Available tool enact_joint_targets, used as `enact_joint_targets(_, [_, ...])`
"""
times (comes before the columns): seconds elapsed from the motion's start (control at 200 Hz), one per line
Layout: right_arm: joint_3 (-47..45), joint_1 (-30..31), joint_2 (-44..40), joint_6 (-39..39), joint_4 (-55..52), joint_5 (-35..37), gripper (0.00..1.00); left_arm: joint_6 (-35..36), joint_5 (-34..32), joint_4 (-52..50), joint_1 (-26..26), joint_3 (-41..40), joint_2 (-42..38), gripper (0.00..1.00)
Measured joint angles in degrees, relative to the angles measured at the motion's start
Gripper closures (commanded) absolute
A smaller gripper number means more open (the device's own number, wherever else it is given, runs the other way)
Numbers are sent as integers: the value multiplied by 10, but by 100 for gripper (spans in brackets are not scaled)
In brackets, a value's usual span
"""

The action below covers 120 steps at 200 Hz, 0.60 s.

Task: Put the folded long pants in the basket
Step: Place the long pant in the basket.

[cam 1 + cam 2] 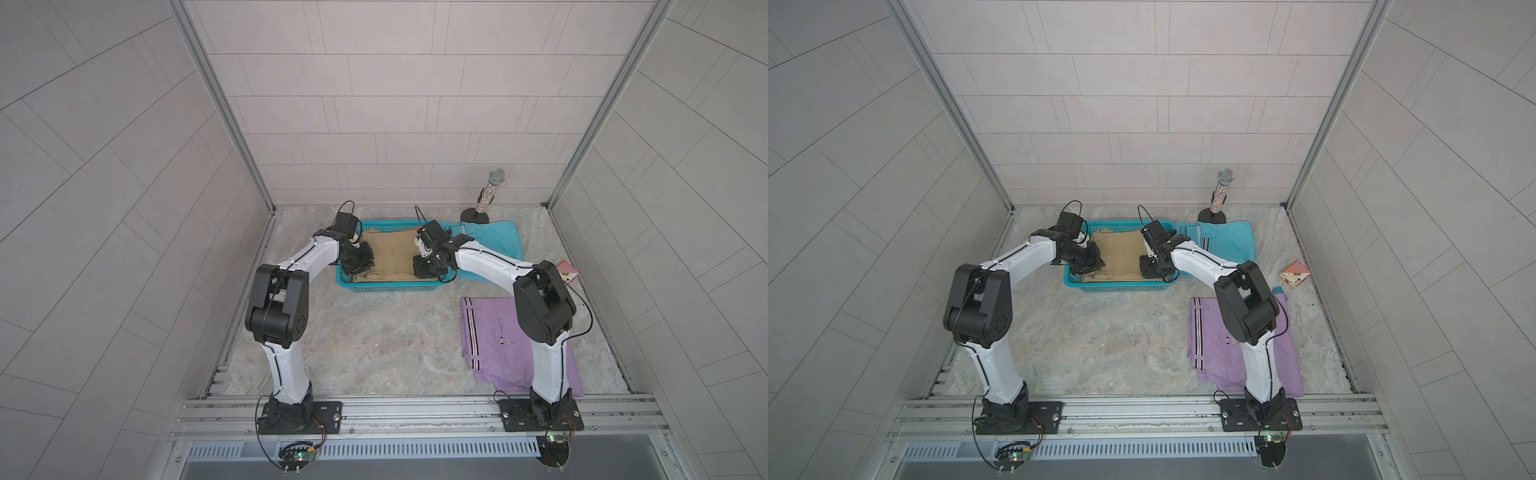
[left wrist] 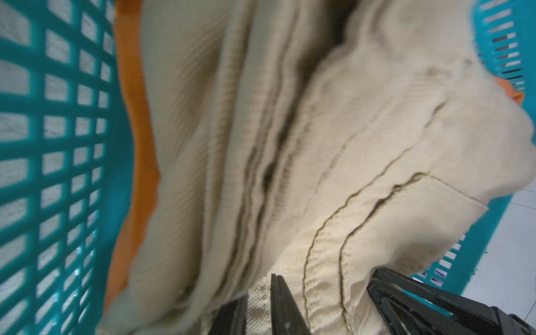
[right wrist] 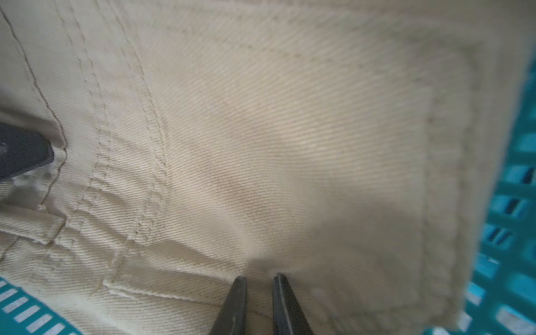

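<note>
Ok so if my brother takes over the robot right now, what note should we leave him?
The left gripper looks shut on the tan pants, at one end.
The right gripper is shut on the tan pants too, at the other end.
The tan pants lie in the basket, on top of the orange pants.
The light blue pants lie on the table beside the basket; the purple pants lie nearer its front edge.
Done: orange and tan are in.
Left: let go of tan, then bring in blue and purple.
</note>
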Motion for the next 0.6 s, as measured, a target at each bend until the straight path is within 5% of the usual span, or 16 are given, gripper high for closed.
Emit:
enact_joint_targets(0.155, [50, 0, -39, -2, -19, 10, 72, -1, -14, -17, 0, 57, -40, 70])
enact_joint_targets(0.32, [127, -1, -57, -2, -2, 28, 74, 2, -18, -18, 0, 147, -43, 85])
enact_joint_targets(0.4, [177, -4, -24, -3, 3, 34, 77, -3, -17, -19, 0, 187, -12, 100])
enact_joint_targets(0.6, [273, -24, 135, -6, 1, 52, 81, 1, -19, -39, 0, 271, 117, 100])
